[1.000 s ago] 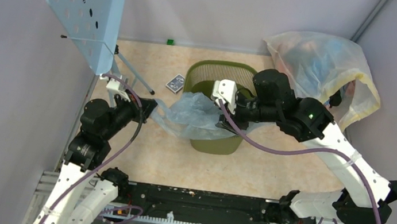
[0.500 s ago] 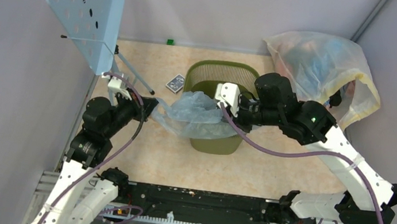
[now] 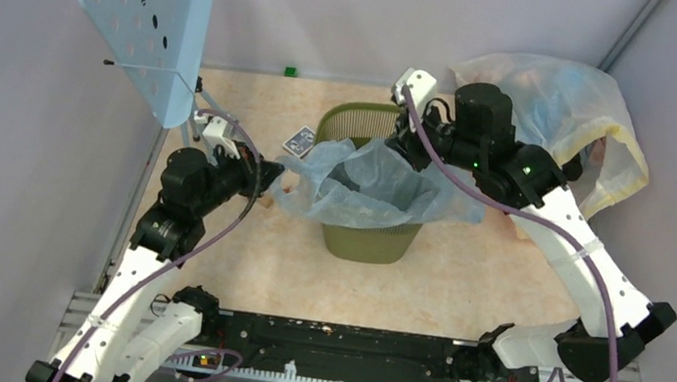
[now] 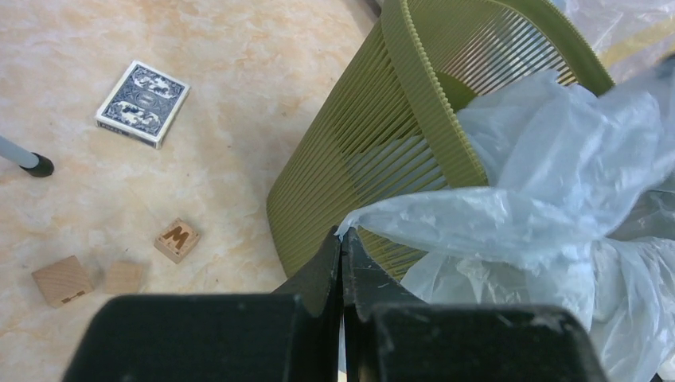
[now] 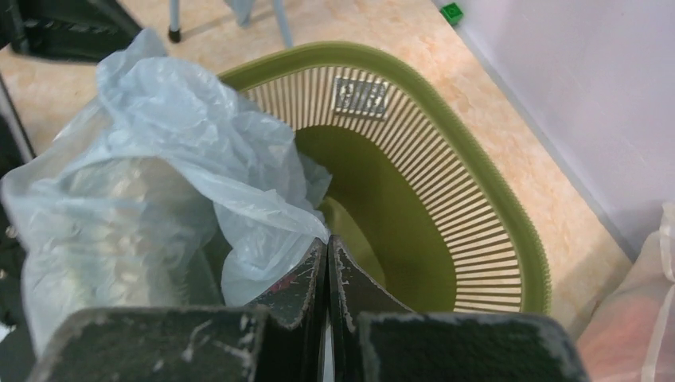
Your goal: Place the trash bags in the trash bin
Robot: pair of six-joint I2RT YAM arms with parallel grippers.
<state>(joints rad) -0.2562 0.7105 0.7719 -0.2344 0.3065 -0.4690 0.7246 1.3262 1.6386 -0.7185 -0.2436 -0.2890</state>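
Above: the bag (image 3: 370, 187) drapes across the bin (image 3: 362, 242) mouth, held between left fingers (image 3: 267, 182) and right fingers (image 3: 410, 143); it likely needs lowering inside next.

Left wrist: closed fingers pinch the bag's edge outside the rim; a block (image 4: 177, 239) reads M.

Right wrist: closed fingers pinch a fold over the opening; the bin's label is unreadable.

Legend: free room and obstacles. I see the trash bag (image 3: 367, 183) covering the near and left part of the mouth of the trash bin (image 3: 365, 242). It is stretched between my left gripper (image 4: 342, 239) and right gripper (image 5: 327, 243), both clamped on its edges. In the right wrist view, the far half of the bin's interior lies uncovered. Left of the bin, a card deck (image 3: 299, 140), wooden blocks (image 4: 177, 239) and the legs of a blue perforated stand (image 3: 146, 13) crowd the table (image 3: 304, 275). A stuffed clear sack (image 3: 563, 107) blocks the far right corner. The tabletop near and right of the bin offers passage.
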